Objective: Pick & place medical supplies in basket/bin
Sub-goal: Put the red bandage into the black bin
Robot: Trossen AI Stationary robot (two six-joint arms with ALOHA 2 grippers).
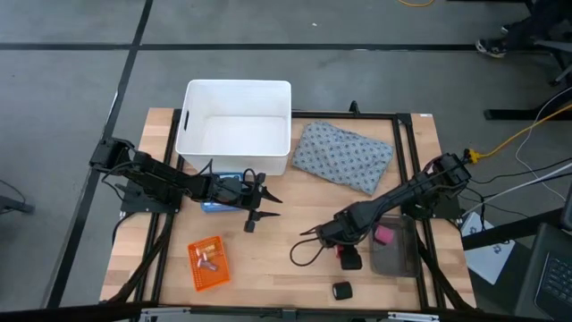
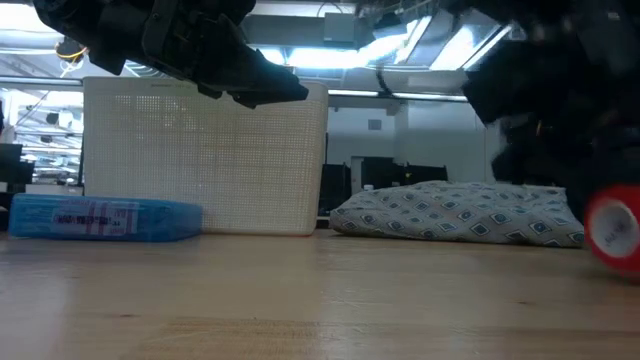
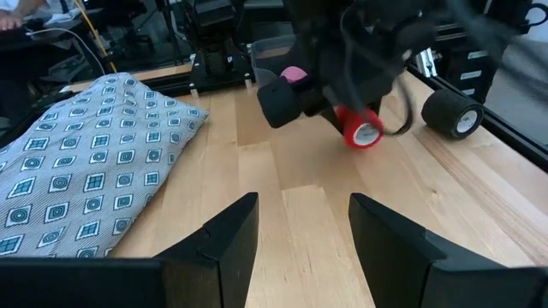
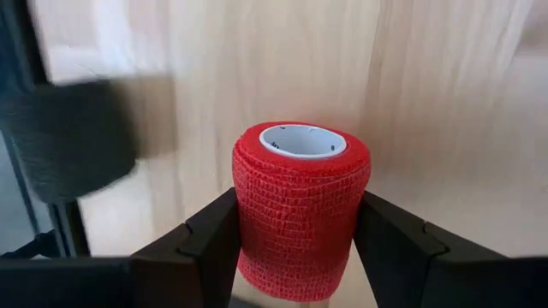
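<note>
My right gripper (image 4: 300,235) is shut on a red roll (image 4: 301,205), near the table's near right part (image 1: 345,254). A pink roll (image 1: 382,235) lies in the dark tray (image 1: 399,258). A black roll (image 1: 341,291) lies on the wood near the front edge. The grey dotted pack (image 1: 344,156) lies flat beside the white tub (image 1: 237,125). The orange basket (image 1: 207,263) holds small pieces. My left gripper (image 3: 304,239) is open and touches nothing; it hovers above the table (image 1: 261,204). My right gripper pinches the red roll by its curved side (image 4: 257,214), one finger (image 4: 210,235) on each side and across its width. The white core end (image 4: 301,141) shows past the fingers. Whether the roll is clear of the wood, I cannot tell.
A flat blue packet (image 1: 217,202) lies under my left arm, in front of the tub. A black cable loop (image 1: 307,249) lies left of my right gripper. Black frame rails (image 1: 404,156) run along the table's sides. Bare wood (image 1: 286,277) lies between the orange basket and the black roll.
</note>
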